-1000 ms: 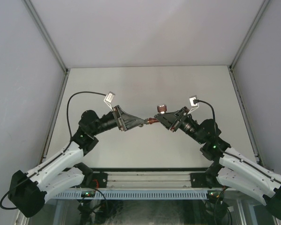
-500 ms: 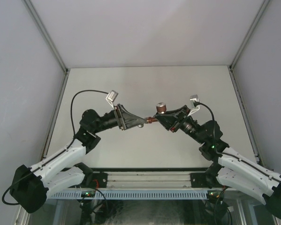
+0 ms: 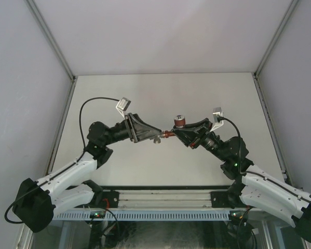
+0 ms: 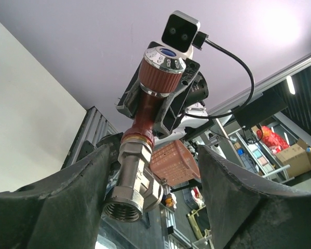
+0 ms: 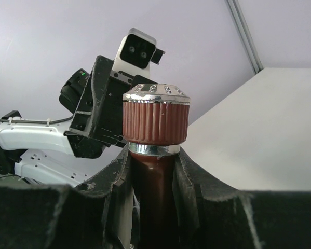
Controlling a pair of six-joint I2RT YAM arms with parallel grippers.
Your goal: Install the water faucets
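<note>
Clamping the red-brown tap body (image 5: 154, 155) tightly, my right gripper (image 5: 153, 168) holds it above the counter (image 3: 160, 93) at the centre of the top view, its ribbed knob (image 5: 156, 119) pointing up. The silver fitting (image 4: 134, 179) sits on the tap's lower end, between the spread fingers of my released left gripper (image 4: 155, 155). It lies close beside one finger; whether they touch, I cannot tell.

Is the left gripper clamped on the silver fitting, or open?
Open. In the left wrist view the left gripper has its fingers wide apart, with a clear gap beside the silver fitting.
</note>
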